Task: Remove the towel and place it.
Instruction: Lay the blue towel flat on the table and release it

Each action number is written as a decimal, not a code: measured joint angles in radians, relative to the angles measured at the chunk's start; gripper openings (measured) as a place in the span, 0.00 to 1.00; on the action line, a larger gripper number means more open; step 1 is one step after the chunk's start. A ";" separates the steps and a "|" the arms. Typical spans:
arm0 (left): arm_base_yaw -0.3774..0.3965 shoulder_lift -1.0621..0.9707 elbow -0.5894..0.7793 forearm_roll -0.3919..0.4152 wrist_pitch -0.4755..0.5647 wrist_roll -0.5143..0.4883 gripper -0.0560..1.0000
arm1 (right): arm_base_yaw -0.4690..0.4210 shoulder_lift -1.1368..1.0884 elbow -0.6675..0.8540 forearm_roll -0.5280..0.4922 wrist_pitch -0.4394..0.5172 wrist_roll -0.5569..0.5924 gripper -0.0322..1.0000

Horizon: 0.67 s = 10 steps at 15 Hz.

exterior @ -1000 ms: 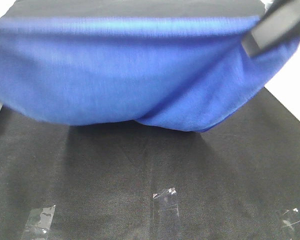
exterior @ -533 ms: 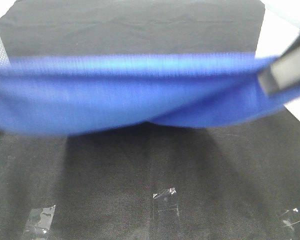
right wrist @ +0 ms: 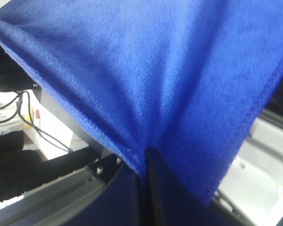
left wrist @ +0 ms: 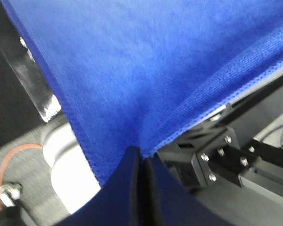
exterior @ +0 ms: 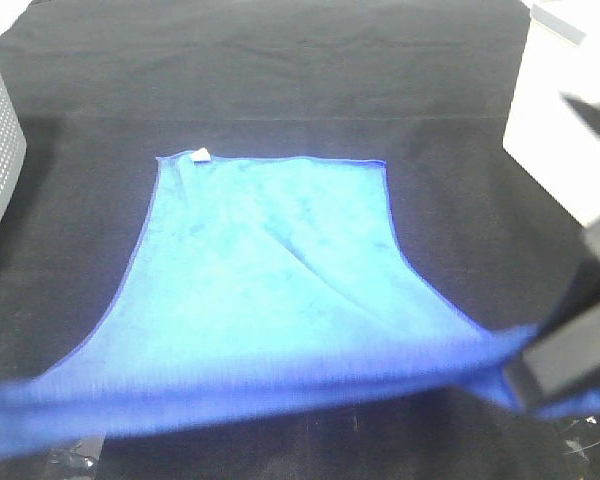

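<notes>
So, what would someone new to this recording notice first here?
The bright blue towel dominates: its far part lies spread flat on the black table cloth, mid-table, with a small white tag at the far left corner. Its near edge is held up and stretched across the front of the high view, the left gripper and the right gripper each shut on one end.

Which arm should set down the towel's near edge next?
Neither alone: left gripper and right gripper each pinch the towel, whose far edge lies on the black cloth. Lower both together.
</notes>
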 joint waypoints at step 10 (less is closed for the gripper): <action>0.000 0.120 0.180 -0.069 -0.020 0.027 0.05 | 0.000 0.179 0.192 0.045 -0.002 0.015 0.03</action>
